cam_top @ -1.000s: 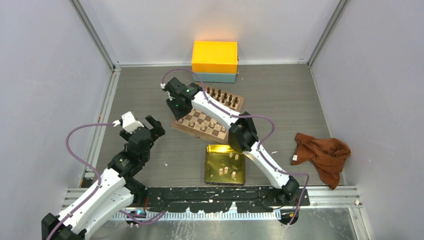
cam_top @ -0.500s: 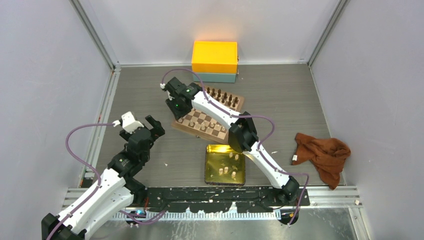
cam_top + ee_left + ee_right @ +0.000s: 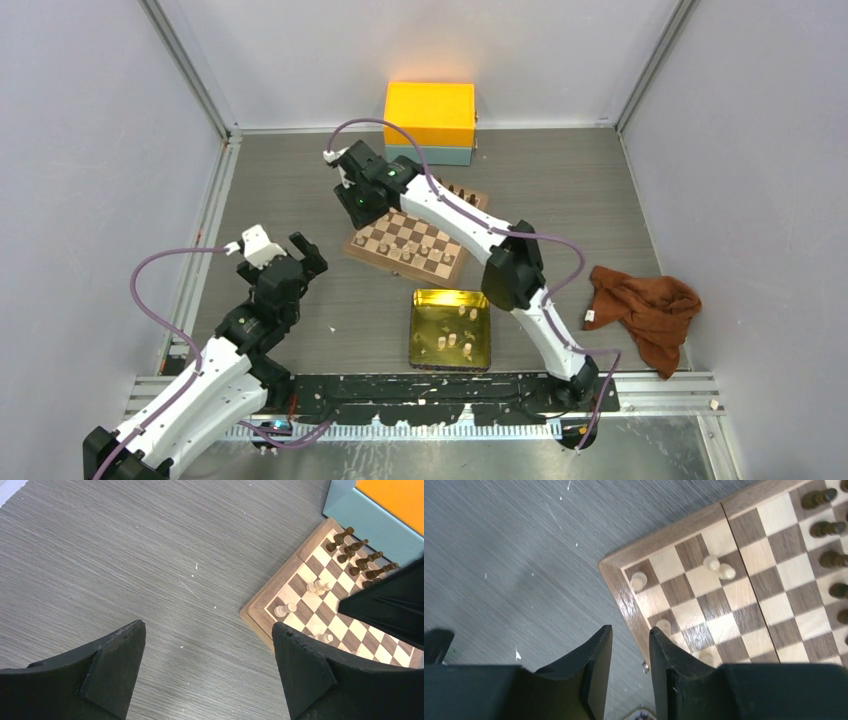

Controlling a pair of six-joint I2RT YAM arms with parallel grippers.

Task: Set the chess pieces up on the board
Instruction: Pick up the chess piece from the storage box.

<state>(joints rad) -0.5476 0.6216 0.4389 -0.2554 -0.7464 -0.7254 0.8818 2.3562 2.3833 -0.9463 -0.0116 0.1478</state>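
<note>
The right arm [image 3: 447, 212] hid the far edge of the board [image 3: 402, 243] and several dark pieces [image 3: 462, 192] there.

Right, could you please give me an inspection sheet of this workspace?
Surface: grey wood-grain table, white specks.
Job's things: square checkered wooden chessboard; few pale cream wooden chess pieces on it, more in shiny gold square tin tray.
Clutter: dark brown chess pieces on far rows; orange box on teal box; brown cloth.
Grippers: left gripper wide open, empty; right gripper slightly open, empty, beside board corner.
Cables: purple cables, slack loops.
Surroundings: pale grey walls.
</note>
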